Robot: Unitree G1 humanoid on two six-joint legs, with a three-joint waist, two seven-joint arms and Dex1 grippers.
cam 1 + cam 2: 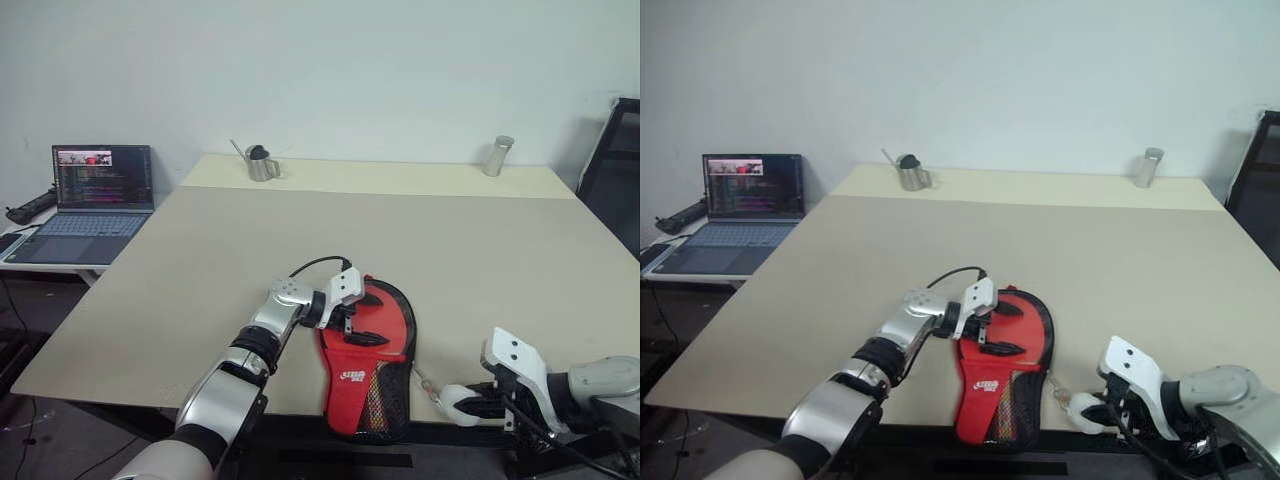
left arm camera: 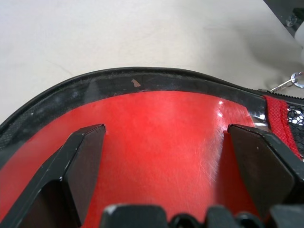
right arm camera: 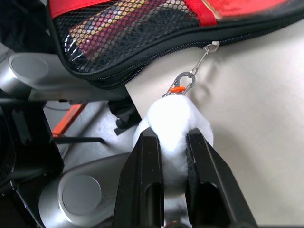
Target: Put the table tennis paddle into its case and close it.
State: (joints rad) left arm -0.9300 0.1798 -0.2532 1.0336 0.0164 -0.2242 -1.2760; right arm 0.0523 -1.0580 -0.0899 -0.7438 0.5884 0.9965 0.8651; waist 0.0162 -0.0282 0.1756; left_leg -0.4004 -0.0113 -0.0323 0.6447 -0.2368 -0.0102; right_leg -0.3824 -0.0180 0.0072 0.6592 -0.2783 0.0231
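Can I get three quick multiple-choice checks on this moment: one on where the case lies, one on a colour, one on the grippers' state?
1. Where does the case lie on the table?
A. at its near edge, tail end hanging past it
B. by the far wall
C. beside the laptop

2. What colour is the soft ball clipped to the zip pull?
A. orange
B. white
C. black

3. How do the grippers stand?
A. both open
B. left gripper shut, right gripper open
C. left gripper open over the case, right gripper shut on the ball

Answers: 1 A, the mesh end overhangs the near edge in the head views. 2 B, white between the black fingers in the right wrist view. 3 C, left fingers stand spread over the red face; right fingers pinch the ball.
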